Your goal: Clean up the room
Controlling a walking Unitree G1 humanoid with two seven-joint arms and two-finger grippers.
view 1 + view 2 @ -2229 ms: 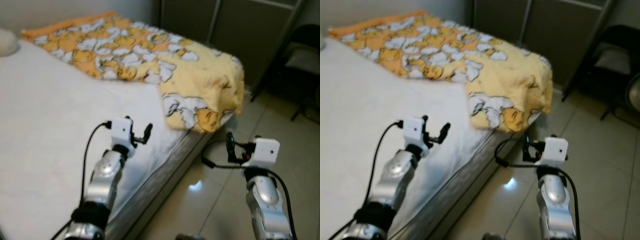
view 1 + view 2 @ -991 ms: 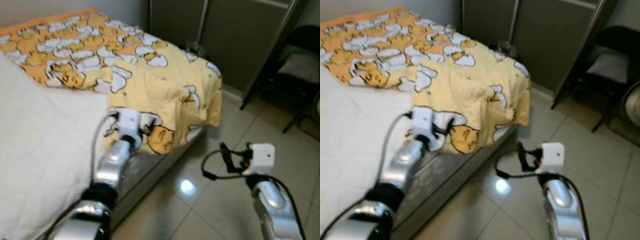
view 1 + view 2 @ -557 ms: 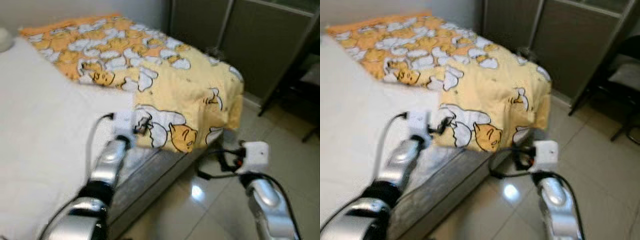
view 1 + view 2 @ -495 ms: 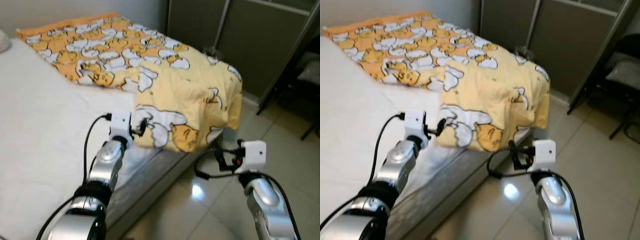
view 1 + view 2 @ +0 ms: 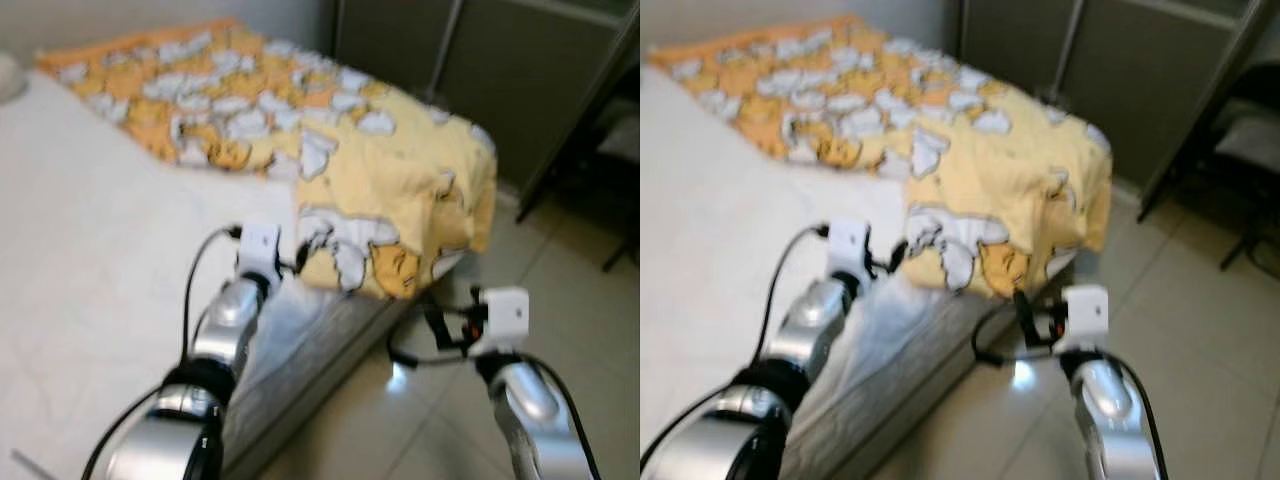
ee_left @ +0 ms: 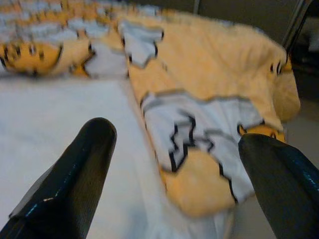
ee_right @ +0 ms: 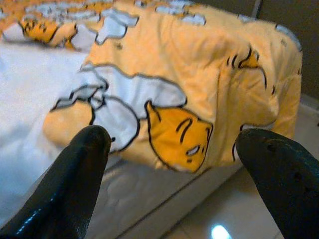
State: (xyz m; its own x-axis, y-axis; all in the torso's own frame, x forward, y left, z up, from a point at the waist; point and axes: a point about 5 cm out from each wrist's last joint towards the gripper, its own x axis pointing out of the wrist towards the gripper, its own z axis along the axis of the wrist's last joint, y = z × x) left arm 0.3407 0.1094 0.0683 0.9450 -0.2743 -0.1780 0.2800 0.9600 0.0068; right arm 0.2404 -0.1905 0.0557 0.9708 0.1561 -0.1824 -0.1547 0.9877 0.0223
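Observation:
A yellow-and-orange blanket [image 5: 400, 180] with white cartoon prints lies rumpled across the far part of the bed [image 5: 90, 250]. It is bunched at the foot corner and hangs over the edge. My left gripper [image 5: 295, 258] is open just above the white sheet, right at the blanket's folded edge [image 6: 199, 149]. My right gripper [image 5: 432, 325] is open too. It hangs over the floor beside the mattress, facing the overhanging blanket corner [image 7: 184, 124]. Nothing is between either pair of fingers.
Dark wardrobe doors [image 5: 420, 50] stand behind the foot of the bed. A dark chair [image 5: 615, 140] is at the far right. Glossy tiled floor [image 5: 570, 270] runs along the bed's side. A pillow [image 5: 8, 75] peeks in at the top left.
The view swayed as I moved. My left gripper came forward from over the bare sheet to the blanket's edge. The right gripper stayed low beside the mattress.

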